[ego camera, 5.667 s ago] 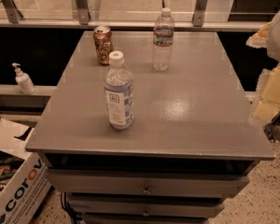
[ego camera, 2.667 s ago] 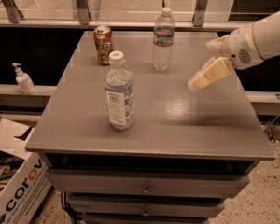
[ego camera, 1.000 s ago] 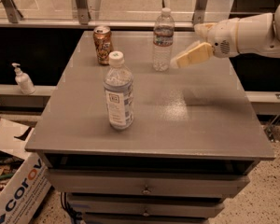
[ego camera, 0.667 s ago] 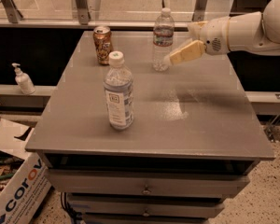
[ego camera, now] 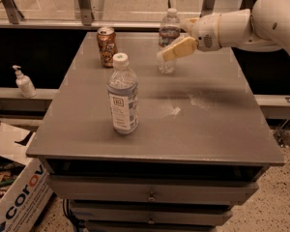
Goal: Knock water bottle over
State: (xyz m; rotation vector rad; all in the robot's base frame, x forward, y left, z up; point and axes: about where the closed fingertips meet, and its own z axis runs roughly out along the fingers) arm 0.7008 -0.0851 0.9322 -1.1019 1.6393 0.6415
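water bottle point(ego camera: 167, 35): stands upright on the table point(ego camera: 208, 129), near the far edge and a little right of centre. white cap on top, label band round its upper part.

gripper point(ego camera: 165, 55): reaches in from the right of the water bottle on a white arm point(ego camera: 241, 25) held above the table. the jaws are wide open, overlapping in this view as one tan wedge with nothing held between them. the wedge slopes down to the left, and its tip lies across the water bottle's middle section. actual contact cannot be confirmed from this view.

other items, located from the water bottle:
- orange-brown can point(ego camera: 107, 46) – to its left, upright, apart from it.
- wider bottle point(ego camera: 122, 98) with a tall label – nearer the camera and to the left, upright, well apart.
- pump dispenser point(ego camera: 24, 81) – far left, off the table, on a lower ledge.
- cardboard box point(ego camera: 19, 202) – lower left, on the floor.
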